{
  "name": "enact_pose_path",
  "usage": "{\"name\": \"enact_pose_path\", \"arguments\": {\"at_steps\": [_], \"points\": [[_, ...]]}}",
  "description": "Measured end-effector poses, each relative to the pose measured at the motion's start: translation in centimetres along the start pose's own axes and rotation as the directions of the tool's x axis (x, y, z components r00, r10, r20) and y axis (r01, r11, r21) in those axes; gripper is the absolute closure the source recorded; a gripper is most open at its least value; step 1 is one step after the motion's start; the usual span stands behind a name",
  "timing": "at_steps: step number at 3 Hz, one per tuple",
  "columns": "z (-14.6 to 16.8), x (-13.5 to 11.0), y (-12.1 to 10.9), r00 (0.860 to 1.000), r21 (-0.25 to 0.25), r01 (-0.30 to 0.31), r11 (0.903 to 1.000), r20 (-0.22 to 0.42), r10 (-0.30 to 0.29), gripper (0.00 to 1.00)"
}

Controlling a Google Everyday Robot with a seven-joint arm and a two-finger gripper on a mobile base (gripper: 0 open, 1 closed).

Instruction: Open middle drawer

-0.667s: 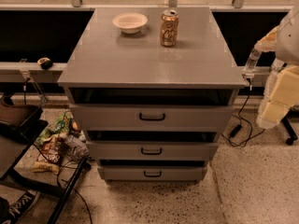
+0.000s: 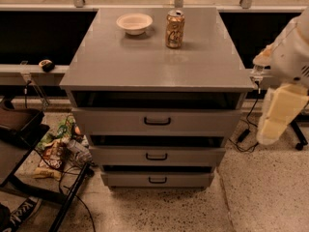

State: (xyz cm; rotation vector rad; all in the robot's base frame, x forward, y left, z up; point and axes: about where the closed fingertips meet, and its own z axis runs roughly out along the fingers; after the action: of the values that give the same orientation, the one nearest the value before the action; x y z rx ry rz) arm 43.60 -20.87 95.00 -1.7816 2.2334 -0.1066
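Your gripper (image 2: 270, 129) has dropped a little and edged inward over the last moment. It now hangs off the right side of the cabinet (image 2: 145, 69), above the level of the cabinet top, though it looks roughly level with the top drawer (image 2: 111, 121). It is spread wide open, and nothing is held in it. The middle drawer (image 2: 198, 157) has not moved: its grey front sits to the left of the gripper and a little below it, well apart, with its small black handle (image 2: 156, 156) at the centre untouched and none of the inside showing. The lowest drawer (image 2: 193, 180) lies further down again, and the bowl (image 2: 134, 22) and can (image 2: 175, 29) stand farther back and left of the gripper on top. So the change is only an early approach. You likely need to bring the gripper left, across to that short middle handle, not the longer one above it.
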Motion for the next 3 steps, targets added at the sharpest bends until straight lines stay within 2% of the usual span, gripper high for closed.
{"name": "enact_pose_path", "arguments": {"at_steps": [1,2,3], "points": [[7.1,1.2,2.0,0.999,-0.026,-0.025,0.9994,-0.049,0.023,0.0],[12.0,2.1,2.6,0.997,0.003,-0.034,0.9994,-0.072,0.034,0.0],[17.2,2.1,2.0,0.994,0.046,0.011,0.9989,-0.109,-0.006,0.0]]}}
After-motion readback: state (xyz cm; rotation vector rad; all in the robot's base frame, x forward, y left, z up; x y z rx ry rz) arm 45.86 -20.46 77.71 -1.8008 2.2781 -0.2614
